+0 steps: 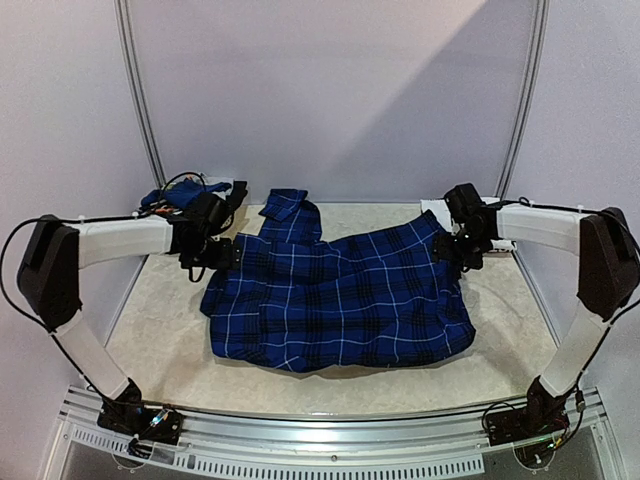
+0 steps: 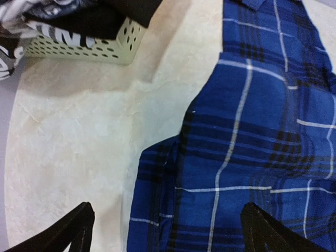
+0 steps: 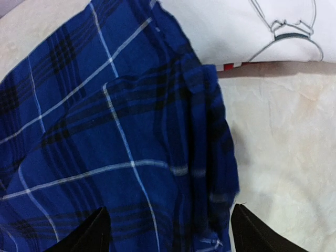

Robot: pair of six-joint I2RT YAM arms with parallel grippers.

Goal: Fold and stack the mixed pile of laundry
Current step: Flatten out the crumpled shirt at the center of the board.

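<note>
Plaid shirt (image 1: pixel 340 300) is lying spread across the middle of the worktop (image 1: pixel 170 330), a sleeve pointing toward the far edge. I am reading that as cloth laid flat so a fold can be taken across it.

I am holding the left gripper (image 1: pixel 205 250) just above the shirt's far left edge. Its fingers are standing wide and gripping nothing. In its wrist view one finger is hanging over bare worktop and the other over plaid.

The right gripper (image 1: pixel 465 245) is hovering over the shirt's far right corner. It is likewise wide, straddling the hem and carrying nothing.

Both arms are sitting level with each other, which I am judging suits a two-corner pinch.

Dark pieces (image 2: pixel 89 21) are resting in the basket (image 2: pixel 84 50) at the far left corner. A white printed piece (image 3: pixel 236 26) is lying just beside the shirt at the far right corner. I am guessing both are parked there to leave the middle for folding.
</note>
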